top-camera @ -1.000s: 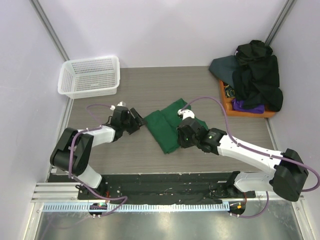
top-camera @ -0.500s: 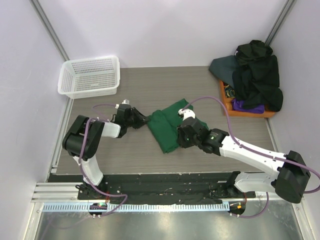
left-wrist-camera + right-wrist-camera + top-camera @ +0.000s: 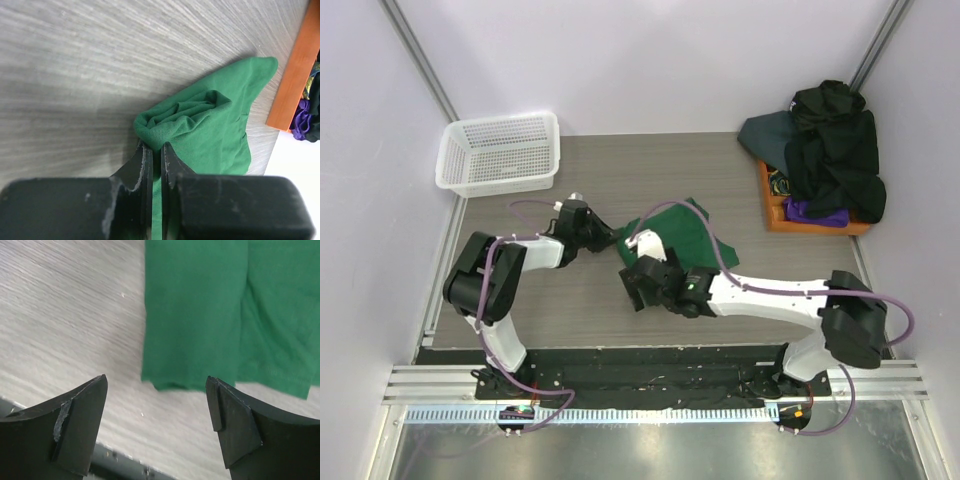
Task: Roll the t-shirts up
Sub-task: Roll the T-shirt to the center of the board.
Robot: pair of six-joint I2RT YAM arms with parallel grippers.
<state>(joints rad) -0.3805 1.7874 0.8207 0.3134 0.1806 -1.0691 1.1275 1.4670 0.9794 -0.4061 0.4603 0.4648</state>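
Note:
The dark green t-shirt (image 3: 678, 228) lies spread out, with only its left side folded over, in the middle of the table. My left gripper (image 3: 604, 238) is at its far left corner. In the left wrist view that gripper (image 3: 155, 148) is shut on a bunched fold of the green t-shirt (image 3: 210, 120). My right gripper (image 3: 638, 288) hangs open just off the folded side's near end. The right wrist view shows this gripper (image 3: 156, 381) holding nothing, the t-shirt's (image 3: 200, 310) hem lying ahead of its fingertips. Other dark t-shirts (image 3: 835, 150) are heaped at the back right.
An orange tray (image 3: 775, 214) sits under the heap of shirts; its edge (image 3: 295, 75) shows in the left wrist view. A white mesh basket (image 3: 500, 150) stands at the back left. The table's near edge shows low in the right wrist view.
The left gripper closed on the green shirt's far left corner. The right gripper let go of the shirt, opened wide and swung left to the folded side's near end.

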